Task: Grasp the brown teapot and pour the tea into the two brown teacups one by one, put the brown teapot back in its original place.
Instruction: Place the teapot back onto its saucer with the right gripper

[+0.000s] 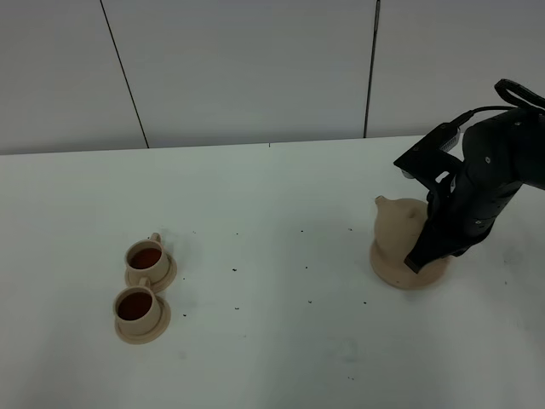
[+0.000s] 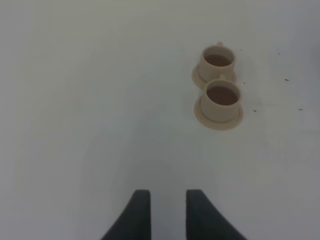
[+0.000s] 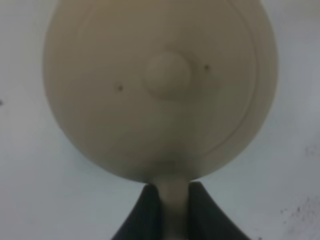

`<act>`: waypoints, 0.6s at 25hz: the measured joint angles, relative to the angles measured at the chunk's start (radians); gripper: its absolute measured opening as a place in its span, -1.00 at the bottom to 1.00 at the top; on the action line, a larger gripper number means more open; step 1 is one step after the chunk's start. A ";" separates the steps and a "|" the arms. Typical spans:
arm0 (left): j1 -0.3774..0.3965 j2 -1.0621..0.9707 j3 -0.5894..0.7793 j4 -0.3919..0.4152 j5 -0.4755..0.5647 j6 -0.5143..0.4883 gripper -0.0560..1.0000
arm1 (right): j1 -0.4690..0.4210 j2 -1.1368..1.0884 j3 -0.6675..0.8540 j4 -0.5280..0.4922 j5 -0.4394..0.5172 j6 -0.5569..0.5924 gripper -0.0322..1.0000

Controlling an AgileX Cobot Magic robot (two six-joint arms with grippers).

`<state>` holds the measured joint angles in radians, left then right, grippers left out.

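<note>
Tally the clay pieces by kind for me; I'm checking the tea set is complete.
Teapot: 1
Teacups: 2
Cup saucers: 2
Round base disc under the teapot: 1
Total: 6

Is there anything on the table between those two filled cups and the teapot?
Nothing but bare white table with a few dark specks, as the high view shows, between the two brown teacups and the brown teapot.
</note>
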<state>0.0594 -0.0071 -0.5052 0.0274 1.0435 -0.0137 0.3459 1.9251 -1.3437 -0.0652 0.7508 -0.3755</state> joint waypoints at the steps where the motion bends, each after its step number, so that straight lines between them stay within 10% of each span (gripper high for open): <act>1: 0.000 0.000 0.000 0.000 0.000 0.000 -0.43 | 0.000 0.000 0.002 -0.008 0.001 0.012 -0.76; 15: 0.000 0.000 0.000 0.000 0.000 0.001 -0.43 | 0.000 0.041 0.002 0.012 -0.005 0.015 -0.76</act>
<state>0.0594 -0.0071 -0.5052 0.0274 1.0435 -0.0128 0.3459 1.9662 -1.3414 -0.0527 0.7458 -0.3608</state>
